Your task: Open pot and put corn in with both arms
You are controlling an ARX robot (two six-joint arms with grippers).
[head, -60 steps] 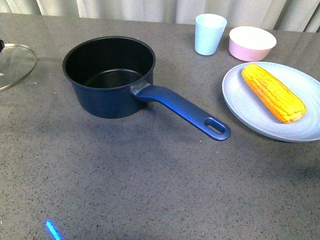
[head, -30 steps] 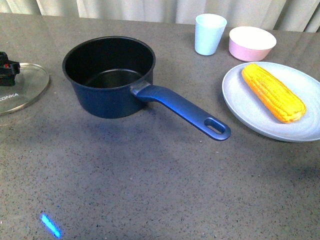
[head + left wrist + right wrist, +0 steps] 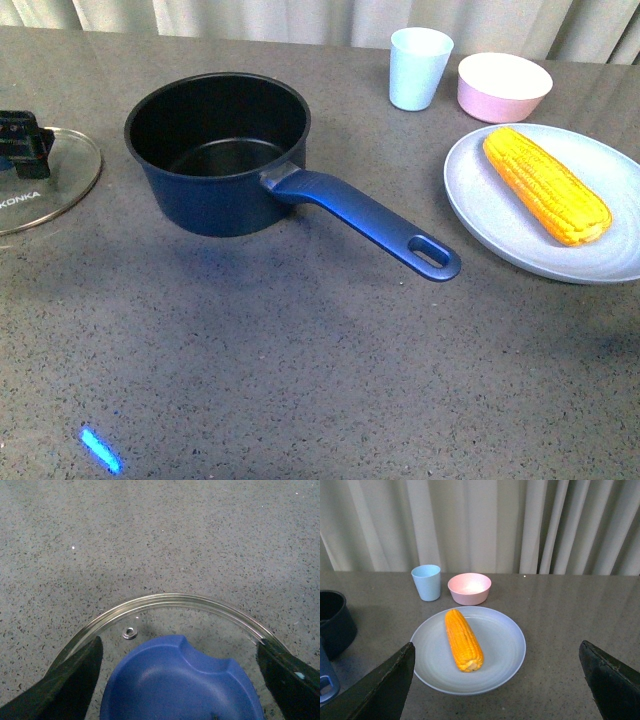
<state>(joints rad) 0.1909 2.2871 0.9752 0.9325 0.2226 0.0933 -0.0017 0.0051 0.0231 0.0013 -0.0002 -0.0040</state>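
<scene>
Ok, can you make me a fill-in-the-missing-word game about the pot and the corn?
1. The corn lies on a light blue ____.
2. The pot has nothing inside and its ____ is off.
3. Behind the plate, next to the blue cup, stands a ____ bowl.
4. The knob on the glass lid is ____.

Missing words: plate, lid, pink, blue

The navy pot (image 3: 215, 150) stands open and empty, its glass lid (image 3: 45, 180) lying apart; the corn (image 3: 546, 183) rests well aside.

I see the glass lid (image 3: 165, 605) lying on the speckled grey table (image 3: 160, 530), its blue knob (image 3: 180, 680) between my left gripper's two dark fingers (image 3: 70, 685), spread apart.
</scene>
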